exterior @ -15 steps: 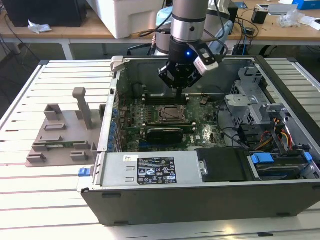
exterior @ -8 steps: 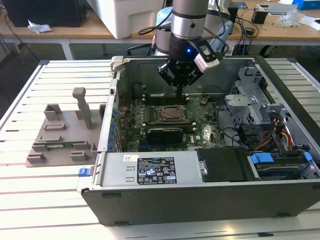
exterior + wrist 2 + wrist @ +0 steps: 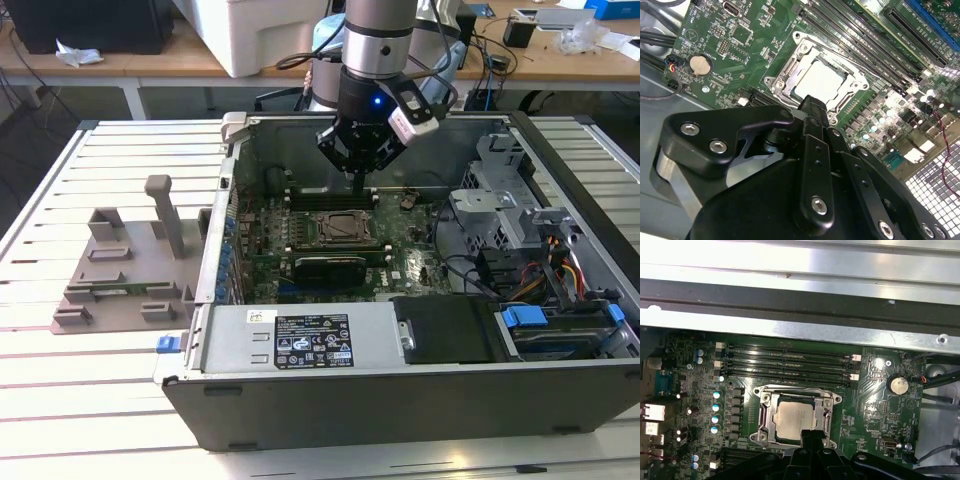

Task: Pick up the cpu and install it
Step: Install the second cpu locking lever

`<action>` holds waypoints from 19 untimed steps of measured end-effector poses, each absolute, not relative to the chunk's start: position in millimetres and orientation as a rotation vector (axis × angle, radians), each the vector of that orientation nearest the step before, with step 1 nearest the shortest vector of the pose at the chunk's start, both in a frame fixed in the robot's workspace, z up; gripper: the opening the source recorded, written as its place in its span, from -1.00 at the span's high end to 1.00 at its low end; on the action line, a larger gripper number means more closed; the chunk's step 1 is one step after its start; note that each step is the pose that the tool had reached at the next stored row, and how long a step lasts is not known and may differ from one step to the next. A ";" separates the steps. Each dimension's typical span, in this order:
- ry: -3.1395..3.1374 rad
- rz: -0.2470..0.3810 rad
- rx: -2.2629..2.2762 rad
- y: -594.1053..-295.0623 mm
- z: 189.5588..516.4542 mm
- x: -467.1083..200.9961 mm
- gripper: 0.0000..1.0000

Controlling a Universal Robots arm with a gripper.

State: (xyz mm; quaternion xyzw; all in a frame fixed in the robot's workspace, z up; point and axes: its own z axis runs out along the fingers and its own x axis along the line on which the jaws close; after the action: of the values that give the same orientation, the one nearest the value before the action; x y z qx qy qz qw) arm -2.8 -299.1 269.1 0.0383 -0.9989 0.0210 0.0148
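On the slatted table (image 3: 60,400), at nine o'clock from the open computer case (image 3: 400,400), your grey fixture (image 3: 120,270), mid-case the cpu (image 3: 797,419) seated in the motherboard socket (image 3: 796,412), your gripper (image 3: 360,175) above its twelve o'clock edge, fingers drawn together, holding nothing.

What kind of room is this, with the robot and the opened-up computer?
Probably a robotics lab or workshop. A robot arm's gripper hangs inside an open computer case on a slatted metal table, right above the cpu, and wooden benches cluttered with cables and gear stand behind.
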 end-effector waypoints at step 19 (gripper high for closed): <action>-3.109 0.064 0.119 -322.5 267.0 -2.8 0.79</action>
State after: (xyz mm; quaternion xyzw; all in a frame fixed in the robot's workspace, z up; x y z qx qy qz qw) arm -2.8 -322.5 267.0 0.0383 -0.9989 0.0206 0.0148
